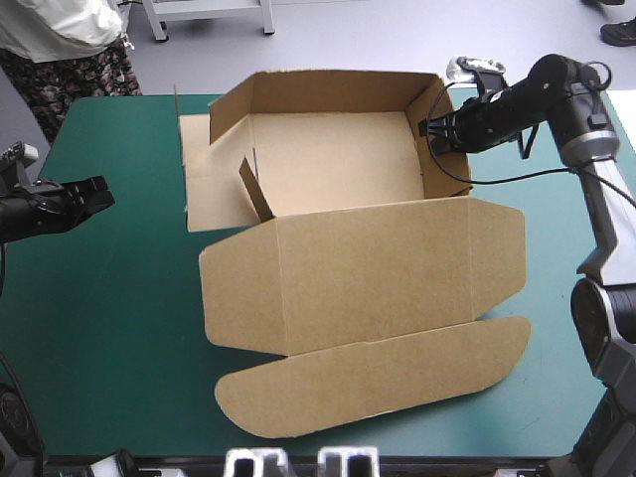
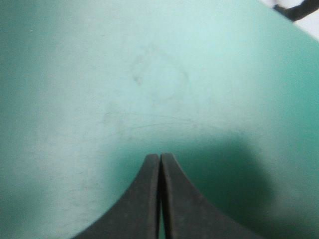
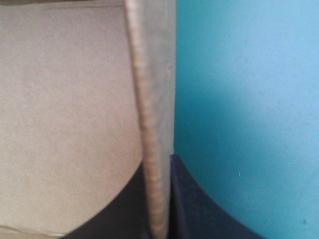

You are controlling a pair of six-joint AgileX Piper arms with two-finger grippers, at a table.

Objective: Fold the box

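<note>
Holding the right wall of the box (image 1: 338, 169) in my right claw (image 1: 429, 127), mid desk (image 1: 99, 328), I think the board is light, stiff but bendy, so wall tops grip best; my left claw (image 1: 102, 195) is clenched, empty.

We're looking at a table (image 1: 109, 338) with a teal-green cover (image 2: 75, 74), and we spot faint scuff marks (image 2: 149, 74) on it.
</note>
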